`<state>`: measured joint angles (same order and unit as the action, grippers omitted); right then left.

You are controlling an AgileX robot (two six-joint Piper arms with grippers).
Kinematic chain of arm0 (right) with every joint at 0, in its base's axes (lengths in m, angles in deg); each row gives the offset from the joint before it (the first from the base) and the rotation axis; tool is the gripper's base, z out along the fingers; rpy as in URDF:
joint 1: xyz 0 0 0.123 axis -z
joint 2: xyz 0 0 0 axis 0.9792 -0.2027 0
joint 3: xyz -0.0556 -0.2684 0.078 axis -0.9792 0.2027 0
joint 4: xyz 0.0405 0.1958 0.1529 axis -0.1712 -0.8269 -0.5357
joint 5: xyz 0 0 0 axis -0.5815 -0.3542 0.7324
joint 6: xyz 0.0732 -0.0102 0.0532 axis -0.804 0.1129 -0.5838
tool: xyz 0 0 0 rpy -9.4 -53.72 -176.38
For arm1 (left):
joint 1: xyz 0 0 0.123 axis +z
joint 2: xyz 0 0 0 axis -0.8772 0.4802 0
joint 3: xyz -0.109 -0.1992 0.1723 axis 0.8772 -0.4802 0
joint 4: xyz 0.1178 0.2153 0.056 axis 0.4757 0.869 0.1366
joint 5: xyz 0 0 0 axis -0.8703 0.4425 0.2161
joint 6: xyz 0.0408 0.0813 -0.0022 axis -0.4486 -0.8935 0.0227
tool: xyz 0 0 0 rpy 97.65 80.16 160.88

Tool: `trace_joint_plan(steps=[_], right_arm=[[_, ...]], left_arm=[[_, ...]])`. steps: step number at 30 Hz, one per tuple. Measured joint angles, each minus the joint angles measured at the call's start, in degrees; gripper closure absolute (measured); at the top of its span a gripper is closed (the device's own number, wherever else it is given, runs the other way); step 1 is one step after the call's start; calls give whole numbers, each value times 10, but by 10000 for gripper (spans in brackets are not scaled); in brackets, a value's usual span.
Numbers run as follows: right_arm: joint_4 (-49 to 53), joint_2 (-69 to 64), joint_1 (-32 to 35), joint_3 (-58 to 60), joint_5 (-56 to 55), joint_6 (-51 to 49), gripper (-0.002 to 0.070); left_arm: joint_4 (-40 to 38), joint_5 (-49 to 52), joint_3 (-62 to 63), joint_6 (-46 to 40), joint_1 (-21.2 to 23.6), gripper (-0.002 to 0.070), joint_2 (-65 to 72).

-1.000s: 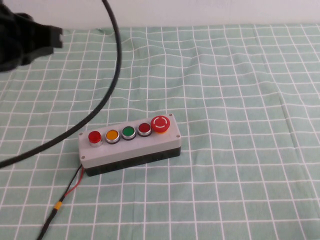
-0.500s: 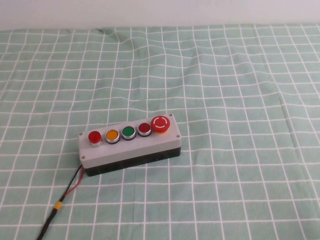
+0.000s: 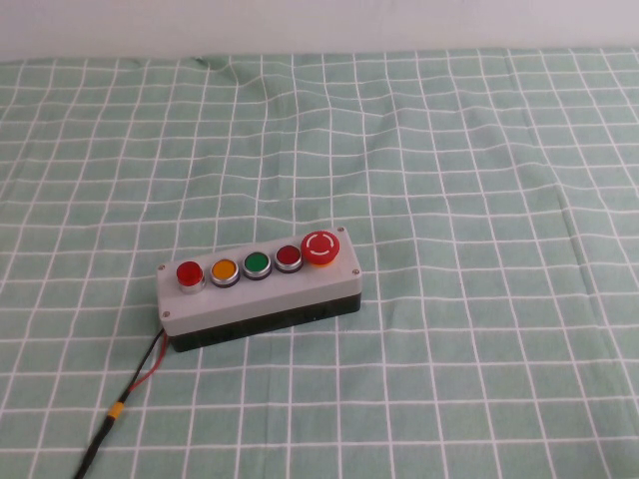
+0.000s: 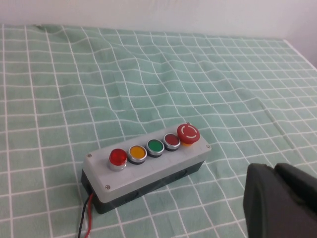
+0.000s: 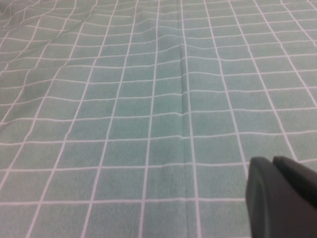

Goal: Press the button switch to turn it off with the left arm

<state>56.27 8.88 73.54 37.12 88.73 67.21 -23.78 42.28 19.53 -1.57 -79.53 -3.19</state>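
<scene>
The button switch is a small bright-red button with a silver ring at the left end of a grey box on the green checked cloth. It also shows in the left wrist view, raised and untouched. My left gripper is shut and empty. It hangs well back from the box, off the end with the small bright-red button, and touches nothing. My right gripper is shut and empty over bare cloth. Neither arm shows in the high view.
On the box, after the bright-red button, come an orange button, a green one, a darker red one and a big red mushroom button. Red and black wires run from the box's left end toward the front edge.
The left arm and its looping cable, at the high view's upper left a second ago, have left that view. The box and its buttons have not moved.
</scene>
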Motion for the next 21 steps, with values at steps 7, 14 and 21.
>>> trace_joint_plan(steps=[7, 14, 21], right_arm=[[0, 0, 0, 0, 0, 0, 692], [0, 0, 0, 0, 0, 0, 692], [0, 0, 0, 0, 0, 0, 692]], left_arm=[[0, -3, -39, 0, 0, 678, -2], [0, -4, -65, -1, 0, 678, -2], [6, -16, -74, -1, 0, 678, -2]])
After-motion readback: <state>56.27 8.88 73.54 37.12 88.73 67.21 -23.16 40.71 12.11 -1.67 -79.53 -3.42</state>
